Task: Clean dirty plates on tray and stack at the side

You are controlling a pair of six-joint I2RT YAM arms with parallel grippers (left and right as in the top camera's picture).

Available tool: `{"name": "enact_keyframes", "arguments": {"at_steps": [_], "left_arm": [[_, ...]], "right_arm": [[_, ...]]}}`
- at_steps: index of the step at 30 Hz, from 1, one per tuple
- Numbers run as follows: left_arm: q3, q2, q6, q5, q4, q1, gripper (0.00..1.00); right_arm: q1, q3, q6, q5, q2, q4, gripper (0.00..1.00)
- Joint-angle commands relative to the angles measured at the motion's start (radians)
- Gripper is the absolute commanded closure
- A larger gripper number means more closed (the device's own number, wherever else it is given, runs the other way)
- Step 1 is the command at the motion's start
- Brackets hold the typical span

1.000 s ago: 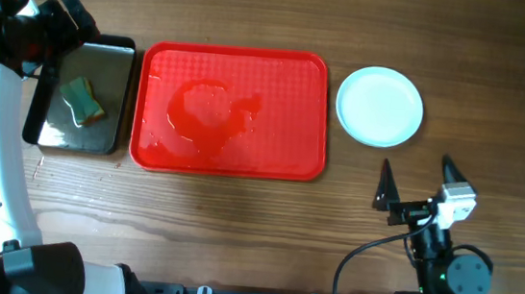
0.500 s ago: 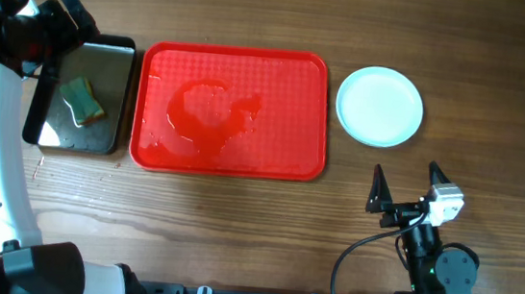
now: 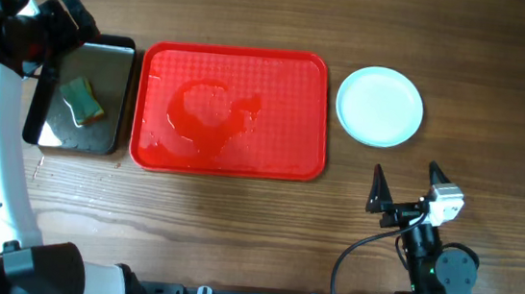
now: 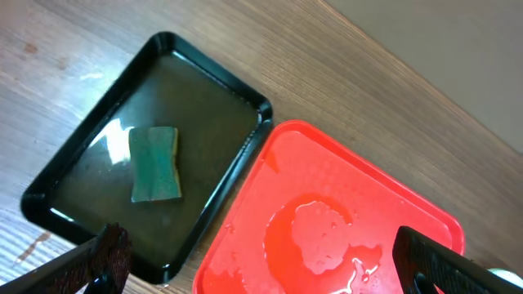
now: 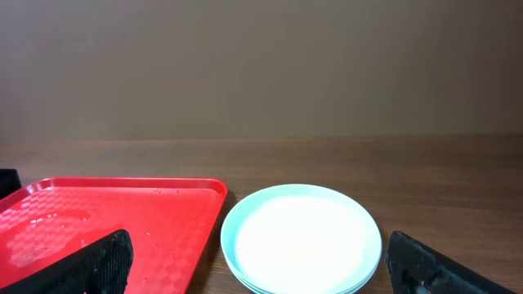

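Observation:
The red tray (image 3: 288, 82) lies mid-table with a wet puddle and no plates on it; it also shows in the left wrist view (image 4: 343, 188) and the right wrist view (image 5: 163, 204). A stack of clean pale mint plates (image 3: 379, 105) sits on the wood to the tray's right, seen close in the right wrist view (image 5: 301, 237). My right gripper (image 3: 403, 188) is open and empty, near the table's front, below the plates. My left gripper (image 4: 261, 269) is open and empty, high over the pan.
A black metal pan (image 3: 112, 104) holding water and a green sponge (image 3: 83, 100) stands left of the tray; it shows in the left wrist view (image 4: 204, 98) with the sponge (image 4: 155, 163). The left arm's white body runs down the left edge.
The right gripper sank a little between one second and half a second ago; since then nothing has moved.

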Motion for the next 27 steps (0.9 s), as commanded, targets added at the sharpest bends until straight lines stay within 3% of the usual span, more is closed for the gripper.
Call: {"name": "enact_keyframes", "arguments": {"at_steps": [1, 5, 9, 12, 16, 21, 27], "left_arm": [[-0.035, -0.104, 0.006, -0.044, 0.000, -0.108, 0.00], [-0.229, -0.290, 0.006, -0.065, 0.089, -0.164, 0.00], [-0.618, -0.523, 0.006, -0.059, 0.428, -0.163, 0.00], [-1.038, -0.812, 0.006, -0.032, 0.738, -0.163, 0.00], [-1.368, -1.097, 0.006, -0.013, 0.954, -0.164, 0.00], [-1.609, -1.366, 0.006, -0.018, 1.046, -0.164, 0.00], [-1.706, -1.494, 0.014, -0.069, 1.047, -0.157, 0.00]], "right_arm": [[-0.004, -0.002, 0.017, -0.016, -0.009, 0.003, 0.00], [-0.004, -0.002, 0.017, -0.016, -0.009, 0.003, 0.00], [-0.004, -0.002, 0.017, -0.016, -0.009, 0.003, 0.00], [-0.004, -0.002, 0.018, -0.016, -0.009, 0.003, 0.01], [-0.004, -0.002, 0.018, -0.016, -0.009, 0.003, 0.00], [-0.004, -0.002, 0.018, -0.016, -0.009, 0.003, 0.00], [-0.004, -0.002, 0.018, -0.016, -0.009, 0.003, 0.00]]}}
